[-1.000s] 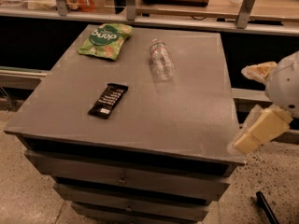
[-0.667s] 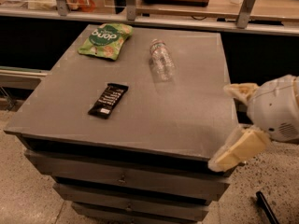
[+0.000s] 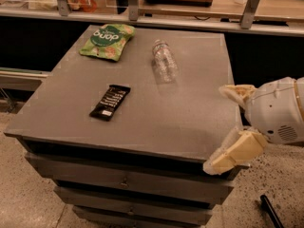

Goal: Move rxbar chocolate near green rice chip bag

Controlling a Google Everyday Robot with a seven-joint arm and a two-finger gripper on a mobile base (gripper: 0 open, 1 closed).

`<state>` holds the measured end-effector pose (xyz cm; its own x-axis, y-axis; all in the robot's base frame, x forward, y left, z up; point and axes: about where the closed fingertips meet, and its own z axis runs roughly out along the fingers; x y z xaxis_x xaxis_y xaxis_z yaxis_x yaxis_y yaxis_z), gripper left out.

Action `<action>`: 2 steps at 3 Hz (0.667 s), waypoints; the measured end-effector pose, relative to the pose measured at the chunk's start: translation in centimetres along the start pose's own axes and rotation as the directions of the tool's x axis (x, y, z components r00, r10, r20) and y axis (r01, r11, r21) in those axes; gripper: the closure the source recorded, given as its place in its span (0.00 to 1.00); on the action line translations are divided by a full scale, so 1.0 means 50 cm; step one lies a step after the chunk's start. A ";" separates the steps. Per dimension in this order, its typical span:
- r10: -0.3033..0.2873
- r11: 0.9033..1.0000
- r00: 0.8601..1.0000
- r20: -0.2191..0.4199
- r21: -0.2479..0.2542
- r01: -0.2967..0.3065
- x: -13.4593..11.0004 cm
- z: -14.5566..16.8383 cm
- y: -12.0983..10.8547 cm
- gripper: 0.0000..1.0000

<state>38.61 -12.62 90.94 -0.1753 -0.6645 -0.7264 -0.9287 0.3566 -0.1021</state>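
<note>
Robotics lab: jaws right of drawer cabinet (image 3: 128, 180).

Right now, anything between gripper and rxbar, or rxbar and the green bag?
Nothing visible. The gripper, open at a front corner of the table, has bare tabletop to the rxbar chocolate. The water bottle lies clear of the bar's path to the green rice chip bag.

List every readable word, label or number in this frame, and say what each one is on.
green rice chip bag: white letters on the round logo, upside down from here, reading "dang".
rxbar chocolate: white lettering, too small to read.
water bottle: no text visible.
end effector, open at the right front corner of the table: no markings visible.
</note>
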 end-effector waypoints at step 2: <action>0.016 0.996 0.987 0.159 0.085 -0.030 -0.036 0.104 -0.040 0.00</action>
<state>42.46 -8.71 88.94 -0.1360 -0.5456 -0.8270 -0.8917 0.4311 -0.1378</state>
